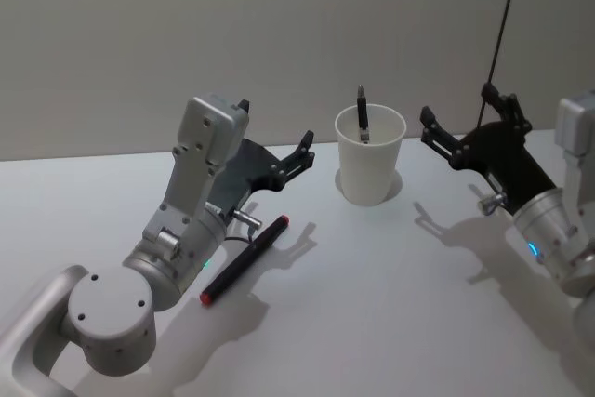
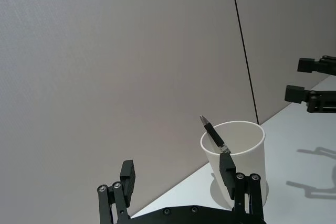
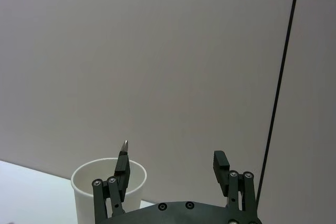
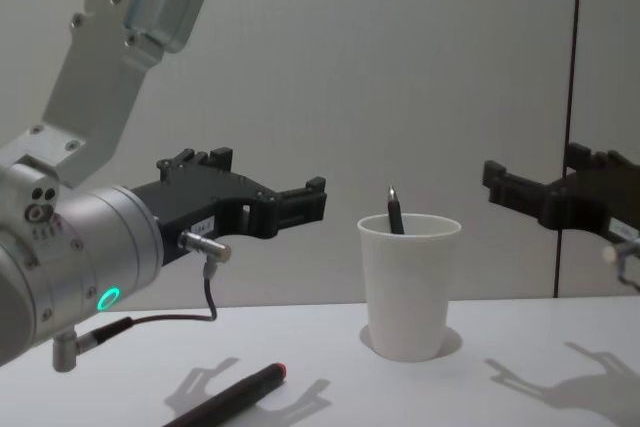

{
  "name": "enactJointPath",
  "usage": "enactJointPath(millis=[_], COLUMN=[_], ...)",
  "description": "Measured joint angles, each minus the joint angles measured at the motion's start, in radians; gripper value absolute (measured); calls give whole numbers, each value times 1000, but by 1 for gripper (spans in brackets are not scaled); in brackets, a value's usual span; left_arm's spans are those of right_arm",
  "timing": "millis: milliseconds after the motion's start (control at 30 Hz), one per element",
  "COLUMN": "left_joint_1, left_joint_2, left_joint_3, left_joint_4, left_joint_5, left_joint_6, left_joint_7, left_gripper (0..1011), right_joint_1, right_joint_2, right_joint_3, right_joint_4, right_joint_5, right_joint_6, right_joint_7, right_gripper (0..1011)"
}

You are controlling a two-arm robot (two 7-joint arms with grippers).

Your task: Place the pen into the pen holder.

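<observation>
left gripper (image 1: 296, 157): jaws apart, nothing between them. it hovers to the left of the pen holder (image 1: 370, 169), at about rim height in the chest view. the fingertips aim toward the holder but stay clear of it.
right gripper (image 1: 462, 118): jaws apart, empty. it hangs to the right of the pen holder, a little above its rim, not touching.
loose pen (image 1: 244, 262): lies flat on the table (image 1: 390, 323), left of the pen holder and nearer the robot. it sits below the left gripper and apart from the holder.
loose pen, handling: judged light and stiff. the round, smooth barrel is likely to roll or slip if nudged from one side.
loose pen, hold point: mid-barrel, jaws closing across the width, so that it hangs balanced and can be tipped upright above the pen holder.
loose pen, look: slim straight black barrel, red at both ends. it lies diagonally, with one end toward the pen holder.
stowed pen (image 1: 363, 114): a dark pen already stands inside the pen holder. it leans on the far rim, with its tip above the rim.
pen holder, look: plain white paper cup with a rolled rim, upright on the table between the two grippers.
pen holder, handling: judged light and easily tipped, so lower the loose pen in without pushing on the rim.
task state: the loose pen is not yet picked up. the left gripper is the nearer tool.
</observation>
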Motion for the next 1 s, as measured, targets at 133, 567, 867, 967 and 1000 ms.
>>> enactJointPath(millis=[133,567,867,967,1000], left_joint_1=[0,0,0,0,0], left_joint_2=[0,0,0,0,0], left_joint_3=[0,0,0,0,0], left_joint_4=[0,0,0,0,0], left_joint_5=[0,0,0,0,0], left_joint_6=[0,0,0,0,0], left_joint_7=[0,0,0,0,0], left_gripper=[1001,1001,1001,1001,1001], right_joint_1=[-39,-149,-213,-227,-232], right_joint_2=[26,102,145,155,158], right_joint_3=[-3,-13,-19,-20,-20], right_joint_4=[-59,-229,-328,-349,-355], right_joint_5=[23,90,129,137,139], right_joint_6=[43,166,237,253,258], right_joint_7=[-25,-97,-139,-148,-151], right_gripper=[1001,1001,1001,1001,1001])
